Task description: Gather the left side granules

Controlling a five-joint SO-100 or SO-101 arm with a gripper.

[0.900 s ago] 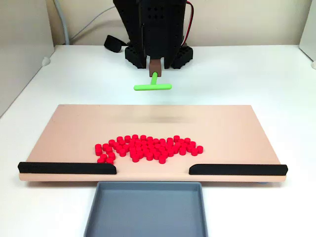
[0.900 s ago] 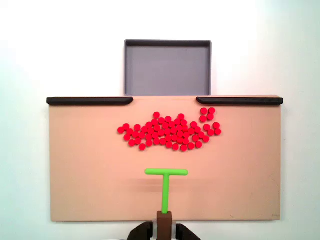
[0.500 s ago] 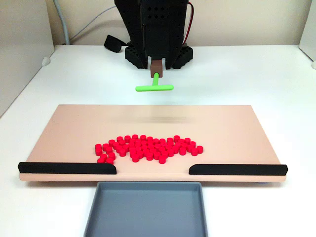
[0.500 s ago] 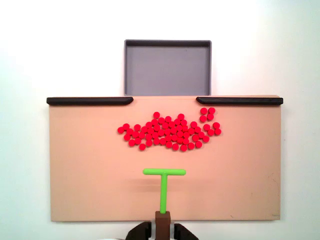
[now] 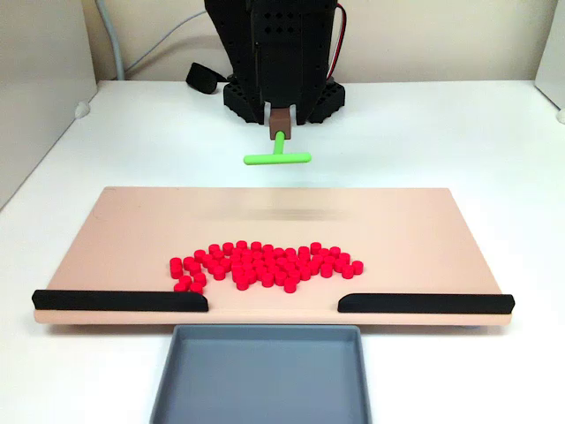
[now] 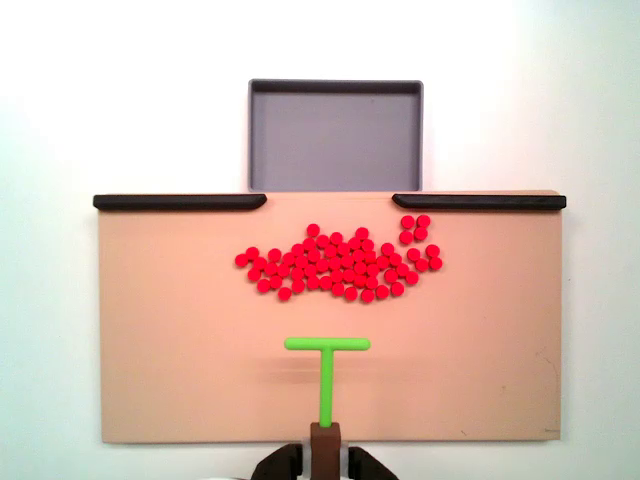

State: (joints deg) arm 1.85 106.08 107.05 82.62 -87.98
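Granules (image 6: 338, 262) sit mid-board as one loose band, w/ stragglers at its upper right; no sweep yet. Green T-pusher (image 6: 327, 346) hangs lower centre, clear of them, jaws clenched on its stem.

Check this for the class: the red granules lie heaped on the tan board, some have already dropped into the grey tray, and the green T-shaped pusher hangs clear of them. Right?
One part is wrong: the grey tray holds no granules, as both fixed views show. The red granules all lie on the tan board, and the green T-shaped pusher hangs clear of them.
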